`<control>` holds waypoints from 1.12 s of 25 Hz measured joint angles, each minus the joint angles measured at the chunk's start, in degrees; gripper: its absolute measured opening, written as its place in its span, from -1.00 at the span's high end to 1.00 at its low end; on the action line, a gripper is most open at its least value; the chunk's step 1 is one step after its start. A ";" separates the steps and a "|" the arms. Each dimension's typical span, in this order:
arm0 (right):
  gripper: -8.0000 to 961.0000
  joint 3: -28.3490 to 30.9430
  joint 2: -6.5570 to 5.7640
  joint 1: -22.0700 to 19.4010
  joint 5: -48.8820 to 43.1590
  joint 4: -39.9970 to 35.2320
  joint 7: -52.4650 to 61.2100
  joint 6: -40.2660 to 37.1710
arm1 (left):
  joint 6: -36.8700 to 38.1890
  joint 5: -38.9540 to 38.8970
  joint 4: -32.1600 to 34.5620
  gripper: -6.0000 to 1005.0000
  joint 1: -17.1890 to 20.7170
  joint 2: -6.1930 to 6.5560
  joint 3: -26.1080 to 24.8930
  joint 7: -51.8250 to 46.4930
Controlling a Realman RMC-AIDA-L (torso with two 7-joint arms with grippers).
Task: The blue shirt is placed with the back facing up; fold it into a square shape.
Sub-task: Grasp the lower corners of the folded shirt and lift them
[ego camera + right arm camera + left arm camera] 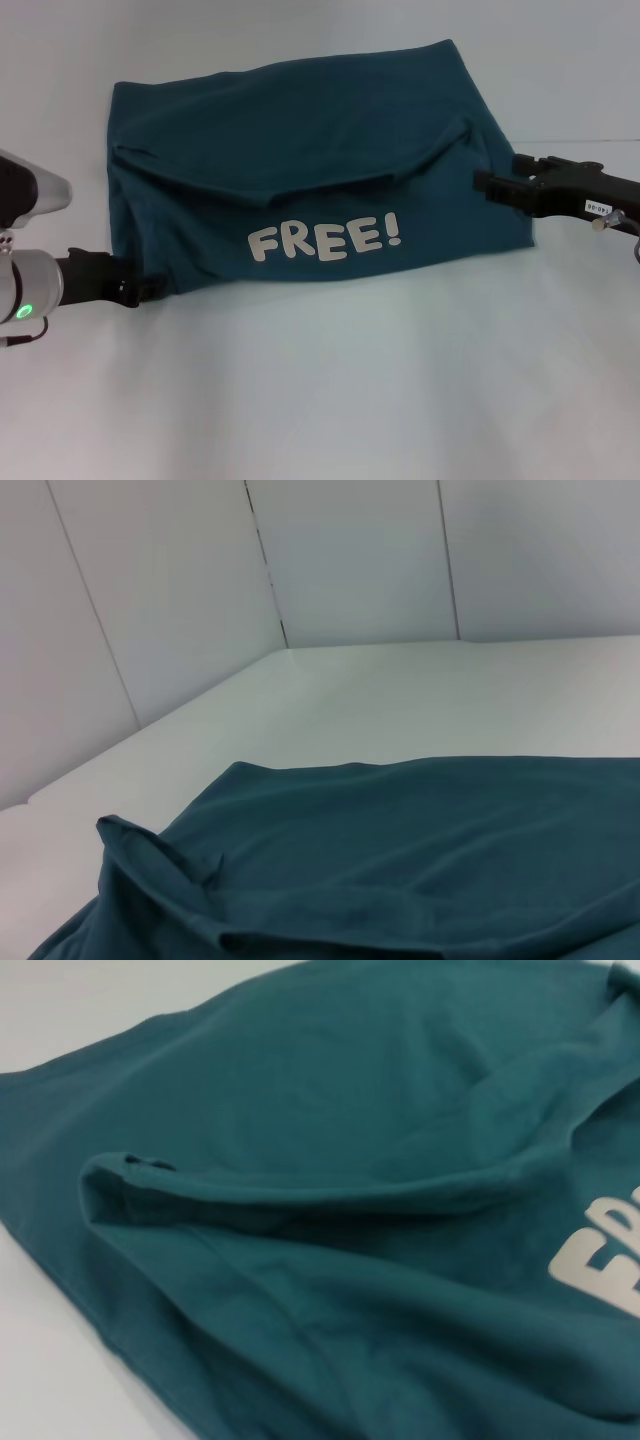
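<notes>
Left black gripper (155, 289) at the near left corner of the soft matte teal-blue shirt (320, 150), grip state impossible to tell. Shirt folded into a rough rectangle on the smooth white table (320, 400), pale "FREE!" print (325, 241) up, curved fold across. Right black gripper (487, 183) touching the right edge, grip likewise unclear.

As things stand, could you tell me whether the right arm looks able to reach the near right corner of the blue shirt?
Probably yes. The right tool sits at the right edge of the blue shirt, just above that corner, and nothing lies between them on the white table.
</notes>
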 joint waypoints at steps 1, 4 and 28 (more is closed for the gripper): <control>-0.47 0.00 0.00 0.00 0.03 0.06 -0.02 0.00 | -0.45 0.48 -0.24 0.01 -0.24 0.01 0.05 -0.08; -0.47 0.02 0.02 -0.02 0.10 0.27 -0.04 -0.01 | -1.21 0.95 -0.65 0.01 -0.58 0.03 0.25 -0.20; -0.47 0.18 0.09 0.24 0.15 1.37 -0.11 1.40 | -1.51 0.97 -2.85 0.32 -1.84 0.03 1.24 -0.59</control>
